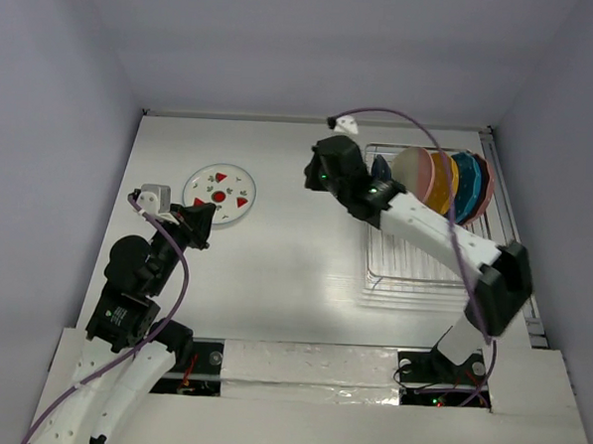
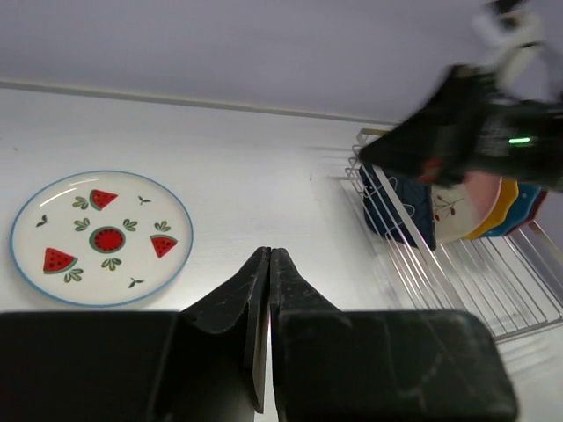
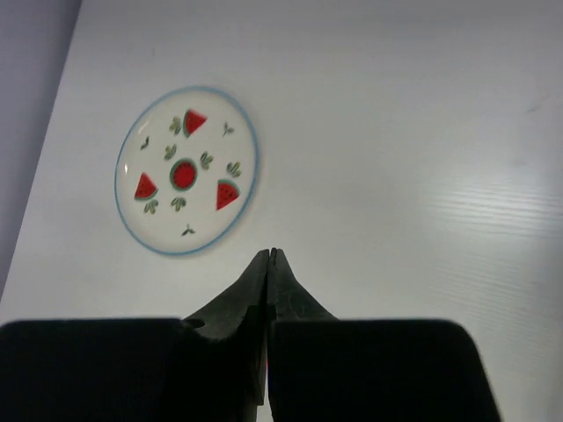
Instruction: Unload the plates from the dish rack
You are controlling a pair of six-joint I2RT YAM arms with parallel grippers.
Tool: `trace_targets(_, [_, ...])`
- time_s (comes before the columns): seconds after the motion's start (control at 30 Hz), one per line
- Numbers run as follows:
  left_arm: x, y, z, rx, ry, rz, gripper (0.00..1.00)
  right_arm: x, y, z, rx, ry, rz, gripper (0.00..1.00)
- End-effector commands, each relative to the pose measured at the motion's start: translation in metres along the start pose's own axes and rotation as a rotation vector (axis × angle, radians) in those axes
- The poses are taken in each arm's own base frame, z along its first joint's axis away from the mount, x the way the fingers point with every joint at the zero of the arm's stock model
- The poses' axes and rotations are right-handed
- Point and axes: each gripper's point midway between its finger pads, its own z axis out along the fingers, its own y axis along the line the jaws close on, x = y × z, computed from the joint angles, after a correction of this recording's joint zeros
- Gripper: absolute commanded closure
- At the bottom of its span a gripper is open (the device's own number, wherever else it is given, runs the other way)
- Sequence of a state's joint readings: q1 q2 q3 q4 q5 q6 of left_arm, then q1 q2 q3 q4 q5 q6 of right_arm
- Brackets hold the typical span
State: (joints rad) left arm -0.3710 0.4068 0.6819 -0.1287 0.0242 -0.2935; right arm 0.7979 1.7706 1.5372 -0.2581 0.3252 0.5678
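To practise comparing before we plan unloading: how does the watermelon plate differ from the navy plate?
The watermelon plate lies flat on the table; the navy plate stands on edge in the dish rack. The watermelon plate is white with red slices; the navy plate is dark blue. The watermelon plate sits alone; the navy plate heads a row of other plates. Neither is gripped.

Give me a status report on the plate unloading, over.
Left gripper shut, right gripper shut, both empty. Watermelon plate flat on table; other plates upright in dish rack. No obstruction seen.
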Motion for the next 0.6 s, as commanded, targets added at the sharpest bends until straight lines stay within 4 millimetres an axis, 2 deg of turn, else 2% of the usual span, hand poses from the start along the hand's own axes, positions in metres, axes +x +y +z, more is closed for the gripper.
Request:
trace_targets(0.0, [-0.032,0.003,-0.007,-0.044,-0.098,-0.009,1.00,-0.054,-0.059,-0.056,0.172,-0.169,-0.101,1.00])
trace_targets(0.03, [-0.032,0.003,-0.007,-0.044,-0.099,-0.010,1.00,-0.046,-0.086,-0.061,0.240,-0.140,-0.130,0.98])
trace_targets(0.1, [-0.030,0.002,-0.006,-0.038,-0.094,-0.009,1.00,-0.056,-0.112,-0.080,0.314,-0.166,-0.132,0.76])
trace_targets(0.13, [-0.030,0.001,-0.006,-0.033,-0.092,-0.009,1.00,-0.058,-0.133,-0.084,0.367,-0.161,-0.137,0.61])
trace_targets(0.17, [-0.029,0.000,-0.005,-0.029,-0.087,-0.009,1.00,-0.054,-0.148,-0.085,0.407,-0.150,-0.145,0.34])
trace_targets(0.2, [-0.029,-0.001,-0.005,-0.024,-0.086,-0.008,0.96,-0.055,-0.159,-0.086,0.427,-0.141,-0.149,0.26])
trace_targets(0.23, [-0.028,-0.001,-0.005,-0.023,-0.082,-0.008,0.92,-0.054,-0.169,-0.085,0.450,-0.125,-0.150,0.21])
trace_targets(0.27, [-0.027,-0.002,-0.005,-0.014,-0.078,-0.006,0.89,-0.056,-0.182,-0.084,0.476,-0.117,-0.144,0.20])
trace_targets(0.33, [-0.026,-0.003,-0.004,-0.008,-0.074,-0.005,0.79,-0.052,-0.193,-0.078,0.504,-0.087,-0.166,0.21])
trace_targets(0.4, [-0.025,-0.003,-0.003,-0.009,-0.071,-0.004,0.72,-0.053,-0.195,-0.071,0.500,-0.060,-0.185,0.23])
trace_targets(0.43, [-0.025,-0.003,-0.003,-0.009,-0.071,-0.003,0.70,-0.054,-0.198,-0.068,0.509,-0.054,-0.189,0.23])
trace_targets(0.47, [-0.025,-0.003,-0.003,-0.009,-0.071,-0.003,0.68,-0.046,-0.202,-0.058,0.522,-0.021,-0.205,0.24])
trace_targets(0.53, [-0.026,-0.003,-0.003,-0.008,-0.074,-0.003,0.67,-0.048,-0.213,-0.053,0.568,-0.002,-0.208,0.27])
trace_targets(0.57, [-0.026,-0.003,-0.003,-0.008,-0.074,-0.003,0.67,-0.042,-0.220,-0.046,0.605,0.018,-0.221,0.29])
